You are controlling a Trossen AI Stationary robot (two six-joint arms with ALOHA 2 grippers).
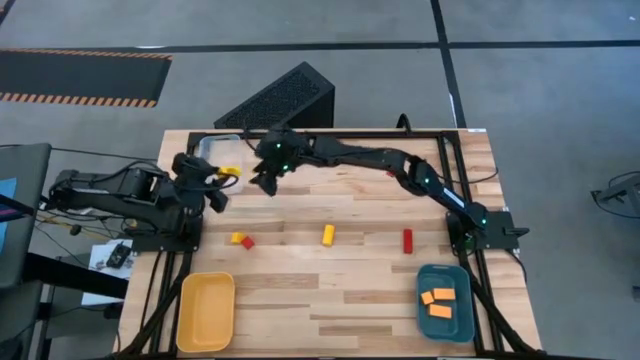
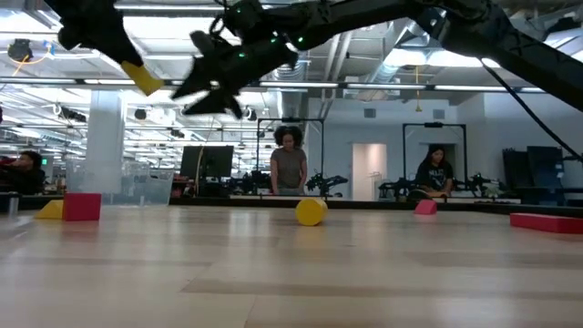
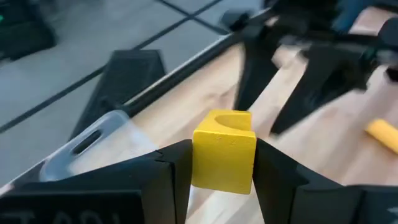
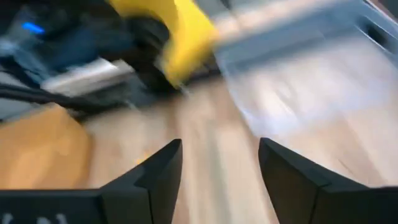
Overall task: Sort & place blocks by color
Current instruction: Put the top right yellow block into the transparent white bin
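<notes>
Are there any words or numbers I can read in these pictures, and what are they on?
None can be read.
Left tool: pale marks low on its body, cut off and too blurred to read.
Right tool: pale marks at the picture's edge, also unreadable.
The blocks and trays show no writing.

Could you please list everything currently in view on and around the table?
Yellow blocks: three; one held by left tool, one mid-table, one beside a red block.
Red blocks: three;.
Orange blocks: three, in teal tray.
Teal tray: one, near right.
Yellow tray: one, near left.
Clear tray: one, far left.
People: several, background.
Left tool: gripping block.
Right tool: open, empty.
</notes>
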